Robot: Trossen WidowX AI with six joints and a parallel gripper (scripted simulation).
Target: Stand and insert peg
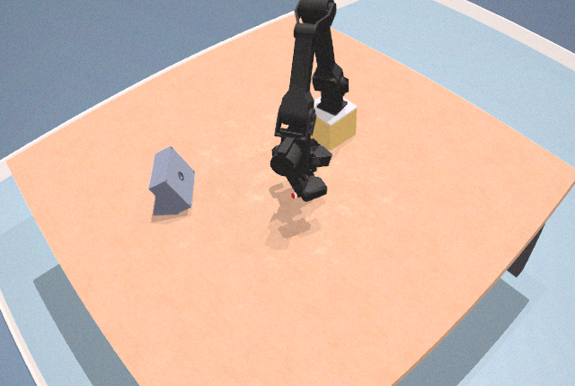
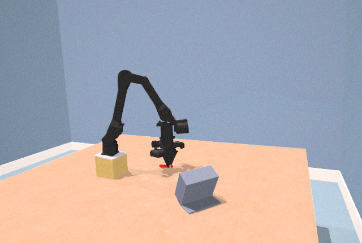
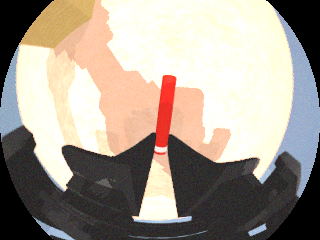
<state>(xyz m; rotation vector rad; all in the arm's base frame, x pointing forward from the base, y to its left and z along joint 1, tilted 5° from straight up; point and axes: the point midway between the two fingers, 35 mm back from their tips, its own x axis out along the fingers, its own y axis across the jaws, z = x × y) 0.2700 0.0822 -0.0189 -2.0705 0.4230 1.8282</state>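
Gripping one red peg (image 1: 294, 196) (image 2: 162, 165) (image 3: 166, 110), two jaws flank its one white band (image 3: 160, 149).

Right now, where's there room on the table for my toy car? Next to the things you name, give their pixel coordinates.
There's a bare patch between the sloped panel (image 1: 163, 166) (image 2: 198, 177) and the yellow block (image 1: 342, 127) (image 2: 111, 166). It's occupied under the gripper (image 1: 302, 197) (image 2: 168, 165) (image 3: 161, 142), which grips the red peg (image 1: 293, 196) (image 2: 162, 165) (image 3: 165, 110).
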